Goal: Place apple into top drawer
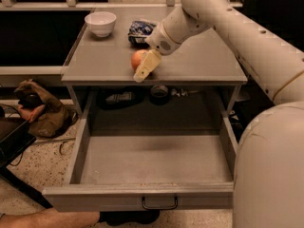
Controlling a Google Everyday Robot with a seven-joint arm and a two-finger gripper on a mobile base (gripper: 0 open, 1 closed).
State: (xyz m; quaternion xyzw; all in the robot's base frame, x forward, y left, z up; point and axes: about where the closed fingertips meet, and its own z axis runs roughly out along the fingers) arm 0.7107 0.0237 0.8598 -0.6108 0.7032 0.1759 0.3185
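The orange-red apple (pixel 137 59) sits on the grey table top (pixel 190 65), near its front edge. My gripper (pixel 144 69) reaches down from the upper right and is at the apple, its cream fingers (pixel 146 66) against the apple's right and front side. The top drawer (pixel 152 167) stands pulled fully out below the table top. Its inside is bare, and its front panel has a small dark wire handle (pixel 159 203).
A white bowl (pixel 100 23) stands at the table's back left. A blue crumpled bag (pixel 140 31) lies behind the apple. Dark items (pixel 159 93) lie on the shelf behind the drawer. A brown bag (pixel 40 109) lies on the floor at left. My arm (pixel 247 42) crosses the right side.
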